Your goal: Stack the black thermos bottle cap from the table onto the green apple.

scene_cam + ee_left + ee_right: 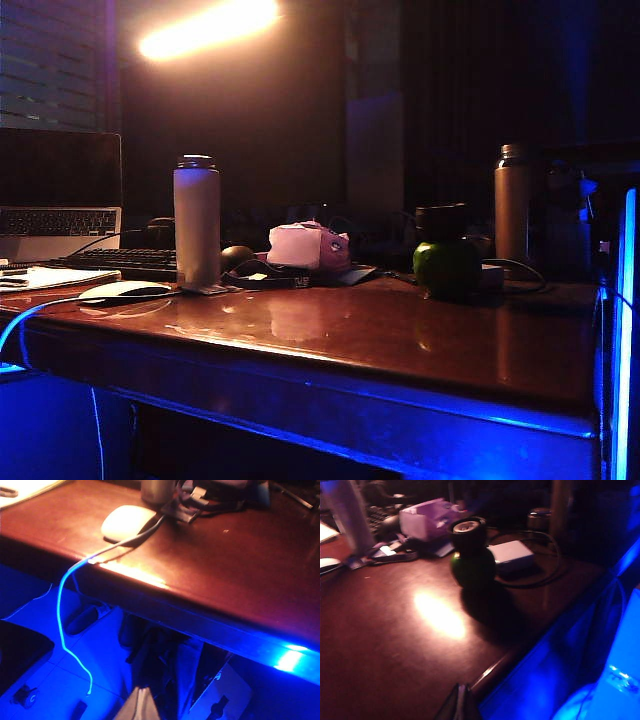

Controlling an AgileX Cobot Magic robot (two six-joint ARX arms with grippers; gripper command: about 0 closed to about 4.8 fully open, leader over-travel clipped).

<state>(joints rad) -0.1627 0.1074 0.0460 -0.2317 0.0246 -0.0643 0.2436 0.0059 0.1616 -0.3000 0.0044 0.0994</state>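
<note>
Black cap sits on the green apple, right of centre in my exterior view, far side of the table. I judge its perch shaky on that rounded fruit; any knock could tip it off. My right gripper is pinched shut, empty, near the table's edge; left gripper hangs above table height, apparently closed.

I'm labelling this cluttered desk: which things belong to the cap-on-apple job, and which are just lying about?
Job things:
- black thermos bottle cap, already sitting on the apple
- green apple
- table

Lying about:
- pale grey bottle
- bronze bottle
- white mouse
- keyboard
- pink-white boxy lump
</note>
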